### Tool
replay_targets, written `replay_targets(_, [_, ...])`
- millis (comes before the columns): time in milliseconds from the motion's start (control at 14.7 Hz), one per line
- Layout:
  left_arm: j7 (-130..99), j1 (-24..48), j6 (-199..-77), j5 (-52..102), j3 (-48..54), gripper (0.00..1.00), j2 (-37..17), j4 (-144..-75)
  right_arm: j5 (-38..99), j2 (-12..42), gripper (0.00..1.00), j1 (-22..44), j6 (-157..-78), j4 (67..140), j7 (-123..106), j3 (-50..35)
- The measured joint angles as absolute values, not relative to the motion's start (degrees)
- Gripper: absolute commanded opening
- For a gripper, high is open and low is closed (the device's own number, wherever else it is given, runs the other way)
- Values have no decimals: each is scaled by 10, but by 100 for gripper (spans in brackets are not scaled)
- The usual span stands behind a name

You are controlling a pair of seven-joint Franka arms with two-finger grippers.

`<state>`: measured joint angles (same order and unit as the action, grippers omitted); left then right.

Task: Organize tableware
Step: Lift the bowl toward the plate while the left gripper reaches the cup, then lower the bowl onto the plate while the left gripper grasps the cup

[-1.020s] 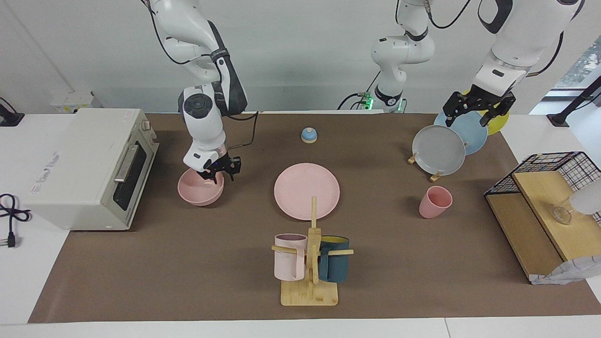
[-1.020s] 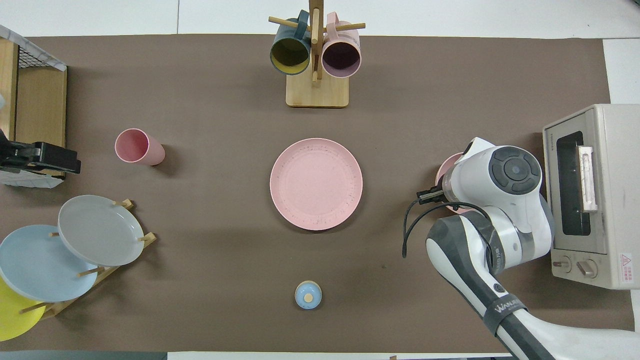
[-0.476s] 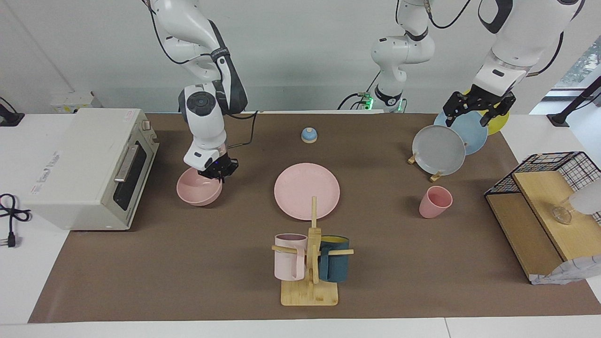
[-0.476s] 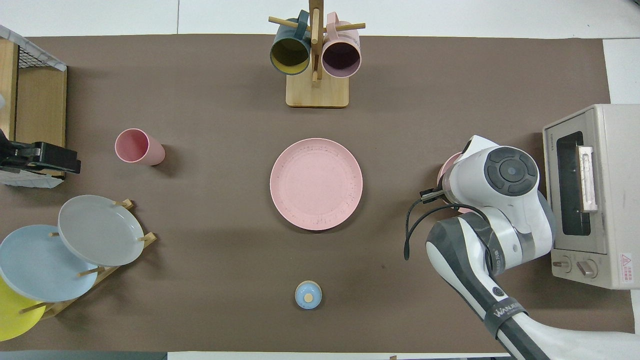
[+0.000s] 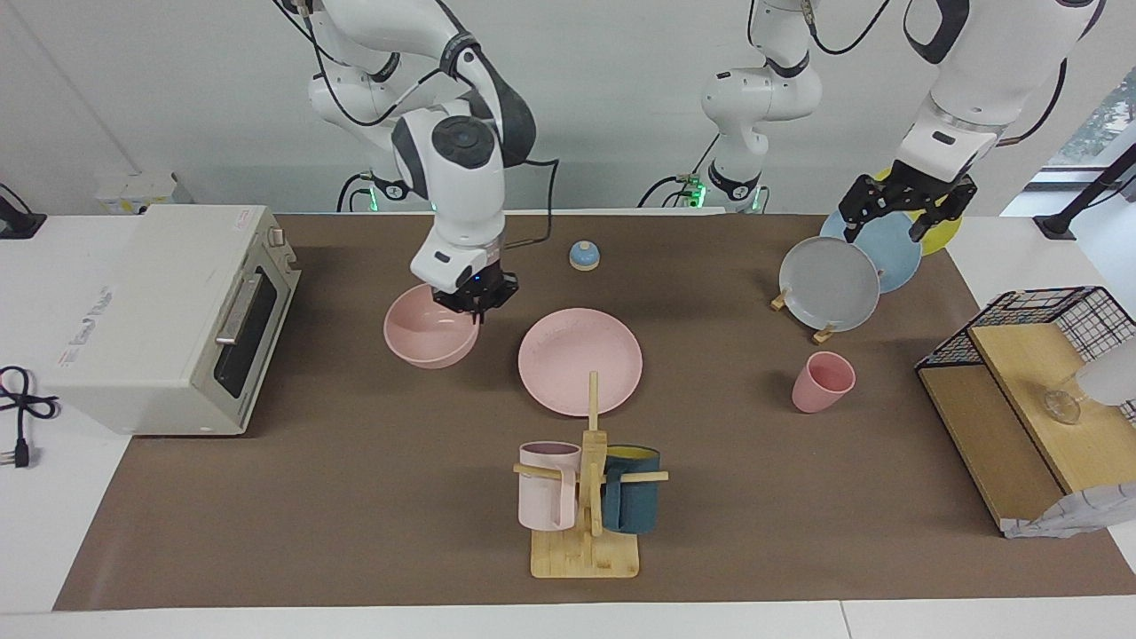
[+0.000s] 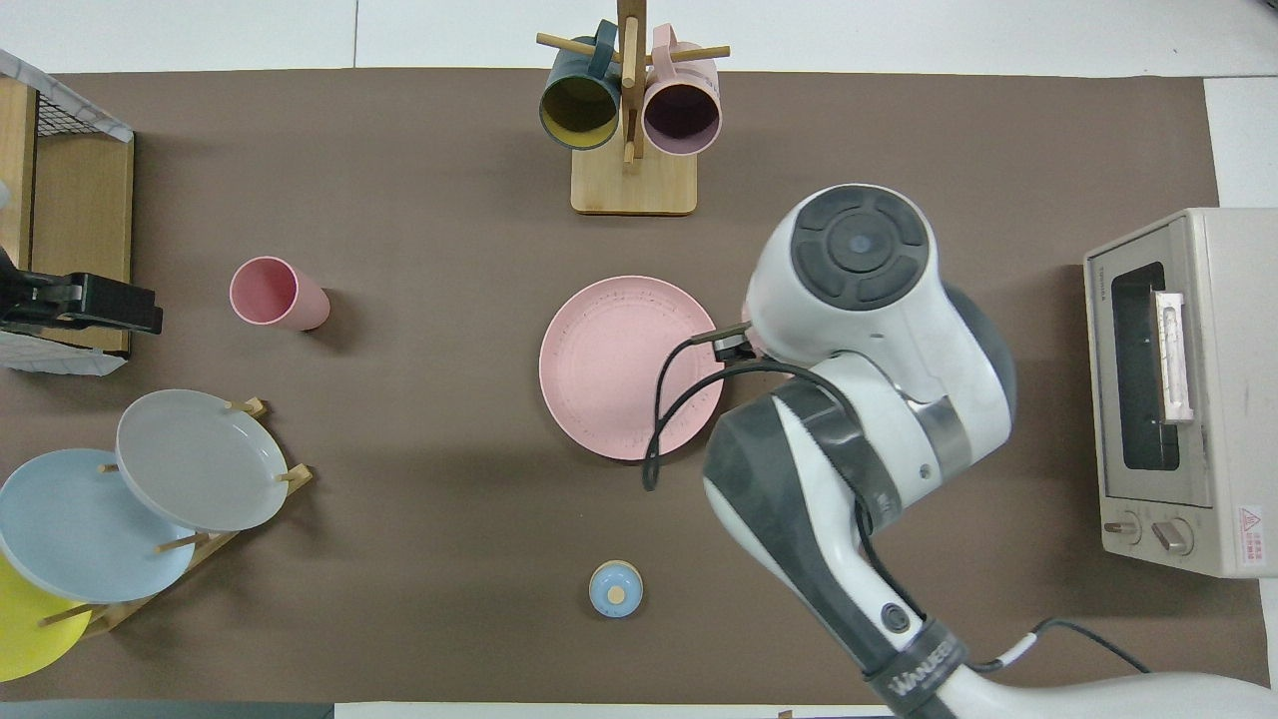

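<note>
The right gripper is clamped on the rim of the pink bowl, and the big change is plain: a second ago that bowl sat on the brown mat right in front of the toaster oven, and now it is up in the air, carried toward the middle of the table and hanging over the mat just beside the pink plate. In the overhead view the right arm's wrist hides the bowl almost entirely and overlaps the plate edge. That reads as the bowl on its way to be stacked on the plate, so the first piece of the set looks to be nearly home. The pink tumbler cup has not moved; it stands upright toward the left arm's end, near the plate rack with its grey, blue and yellow plates. The left gripper waits near that rack, fingers spread apart and holding nothing. The mug tree and the small blue bell are untouched. As for writing: the right arm's sleeve band carries pale lettering that seems to begin "WAN", the rest unclear; the oven shows a small brand mark above its door and a red warning sticker, neither legible.
</note>
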<state>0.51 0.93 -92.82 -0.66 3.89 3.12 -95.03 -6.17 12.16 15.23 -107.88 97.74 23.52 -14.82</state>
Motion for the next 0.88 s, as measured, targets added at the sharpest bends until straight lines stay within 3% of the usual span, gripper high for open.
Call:
replay_targets(136, [5, 9, -972, -7, 38, 100, -3, -958, -66, 173, 0, 201, -1046, 907, 311, -155])
replay_targets(408, [5, 9, -1072, -7, 40, 100, -119, -964, -112, 319, 0, 299, -1029, 739, 446, -155])
replay_targets(612, [5, 13, -1101, -7, 44, 100, -161, -965, -115, 366, 0, 310, -1083, 715, 483, -154])
replay_targets(884, [2, 25, -1126, -6, 46, 100, -167, -993, -146, 391, 0, 313, -1107, 720, 484, -154])
